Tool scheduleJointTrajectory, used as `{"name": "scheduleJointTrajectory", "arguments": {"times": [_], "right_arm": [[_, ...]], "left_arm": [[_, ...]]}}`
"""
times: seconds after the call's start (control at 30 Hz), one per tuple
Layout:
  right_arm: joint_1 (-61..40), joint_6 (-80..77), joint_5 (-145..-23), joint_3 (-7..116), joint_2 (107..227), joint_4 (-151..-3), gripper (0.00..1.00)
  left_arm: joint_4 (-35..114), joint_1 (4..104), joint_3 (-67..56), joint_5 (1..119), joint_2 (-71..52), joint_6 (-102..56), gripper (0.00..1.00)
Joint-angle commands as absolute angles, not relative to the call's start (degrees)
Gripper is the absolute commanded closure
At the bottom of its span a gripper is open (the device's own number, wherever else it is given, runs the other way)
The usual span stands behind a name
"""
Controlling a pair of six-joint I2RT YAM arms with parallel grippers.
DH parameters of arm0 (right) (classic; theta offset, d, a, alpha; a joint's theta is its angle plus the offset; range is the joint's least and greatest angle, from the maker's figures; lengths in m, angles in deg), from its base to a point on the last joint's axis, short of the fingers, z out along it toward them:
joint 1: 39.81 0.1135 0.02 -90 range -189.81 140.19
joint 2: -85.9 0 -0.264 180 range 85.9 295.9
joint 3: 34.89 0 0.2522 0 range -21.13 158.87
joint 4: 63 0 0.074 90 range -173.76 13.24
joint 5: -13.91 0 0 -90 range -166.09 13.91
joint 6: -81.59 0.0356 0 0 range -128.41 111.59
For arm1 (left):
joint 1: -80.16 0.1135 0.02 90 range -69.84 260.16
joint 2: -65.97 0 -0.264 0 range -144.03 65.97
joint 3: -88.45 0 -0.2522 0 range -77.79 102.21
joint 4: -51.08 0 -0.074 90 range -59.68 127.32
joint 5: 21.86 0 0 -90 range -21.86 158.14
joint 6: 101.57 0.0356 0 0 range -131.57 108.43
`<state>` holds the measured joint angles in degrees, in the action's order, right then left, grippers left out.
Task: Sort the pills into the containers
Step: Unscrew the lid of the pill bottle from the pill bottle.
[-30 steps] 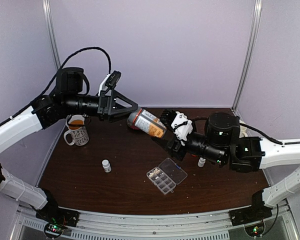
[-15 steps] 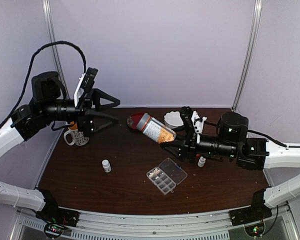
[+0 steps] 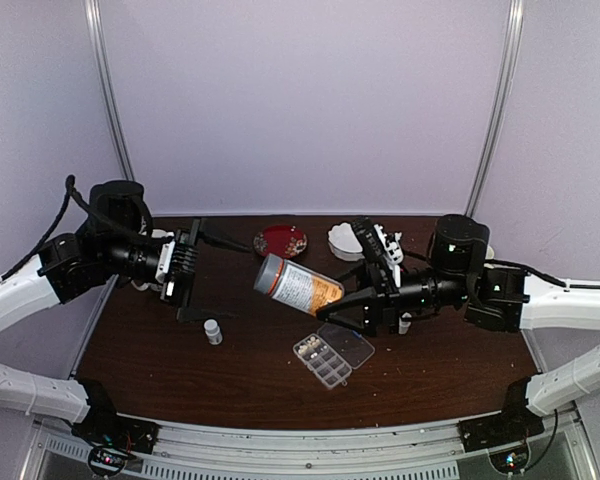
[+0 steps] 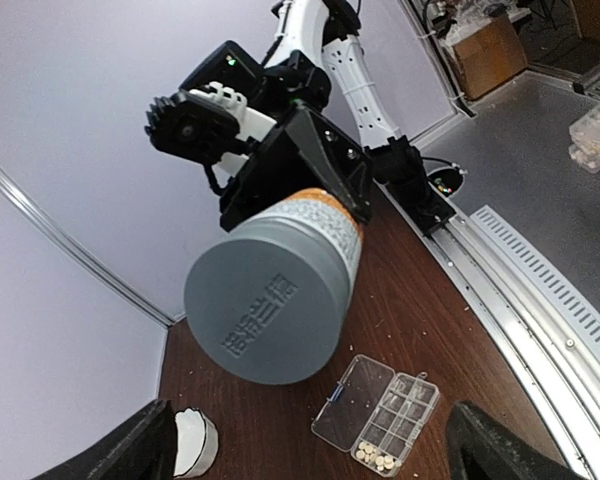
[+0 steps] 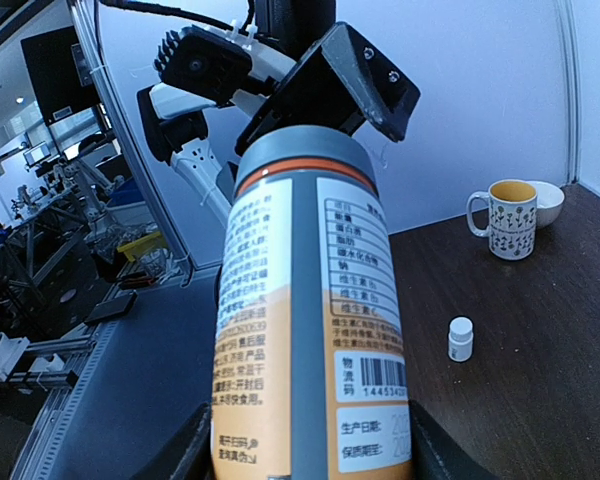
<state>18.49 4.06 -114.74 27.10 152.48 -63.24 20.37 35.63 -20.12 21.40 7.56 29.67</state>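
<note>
- Pill bottle (image 3: 298,285) hangs tilted above the pill box (image 3: 352,345), gripped by the right fingers (image 3: 352,300), grey capped end pointing left.
- Left fingers (image 4: 130,452), spread wide and empty, face that cap.

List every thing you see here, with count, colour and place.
big bottle: one, orange, grey cap, held in air
pill box: one, clear, lid open, front centre
pills: many, cream, in box cells
small bottles: two, white, left and right of box
mug: one, patterned, far left
bowls: two, white, back centre, another behind mug
disc: one, dark red, back centre
left fingers: two, black, open, facing bottle cap
right fingers: two, black, closed on big bottle
</note>
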Motion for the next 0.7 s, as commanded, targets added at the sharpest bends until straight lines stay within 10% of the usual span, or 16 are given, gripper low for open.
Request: {"name": "scheduleJointTrajectory", "arguments": {"times": [0.0,0.67], "right_arm": [[18.39,4.53,-119.92,30.28,154.23,-64.99,0.81],[18.46,4.4,-121.33,33.44,159.17,-64.82,0.85]], "left_arm": [[18.23,34.0,-18.73,20.89,6.42,36.55,0.04],[19.19,32.65,-18.09,21.64,4.91,33.87,0.12]]}}
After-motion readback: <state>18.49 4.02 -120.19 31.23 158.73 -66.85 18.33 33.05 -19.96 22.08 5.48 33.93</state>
